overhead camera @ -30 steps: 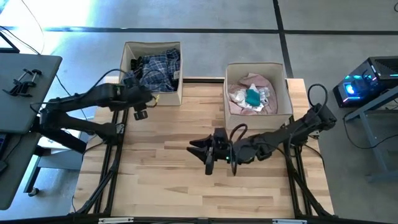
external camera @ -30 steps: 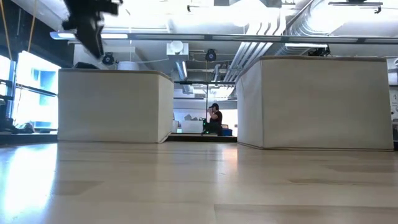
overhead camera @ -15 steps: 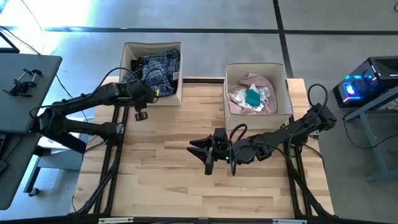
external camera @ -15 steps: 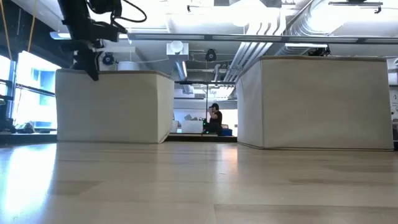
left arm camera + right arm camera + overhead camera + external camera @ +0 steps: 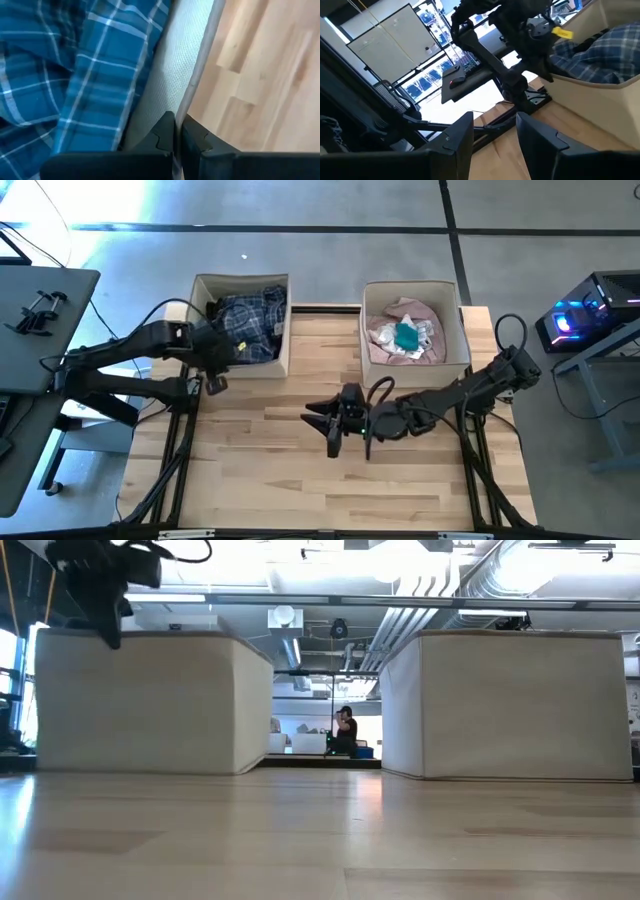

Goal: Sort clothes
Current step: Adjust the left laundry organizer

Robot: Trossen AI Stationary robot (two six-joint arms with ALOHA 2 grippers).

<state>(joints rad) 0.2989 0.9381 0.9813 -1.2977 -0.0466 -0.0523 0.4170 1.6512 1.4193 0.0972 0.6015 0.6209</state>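
Plaid shirt [image 5: 245,320] in left box [image 5: 282,350], pink shirt [image 5: 385,340] in right box [image 5: 465,345]; table bare, sorting looks done. Left gripper [image 5: 178,135] clamped on left box wall; right gripper [image 5: 322,418] parted, idle mid-table.

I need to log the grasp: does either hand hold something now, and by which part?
The left hand is shut on the near wall of the left box, pinching its top rim beside the plaid shirt. The right hand is open over the table and holds nothing.
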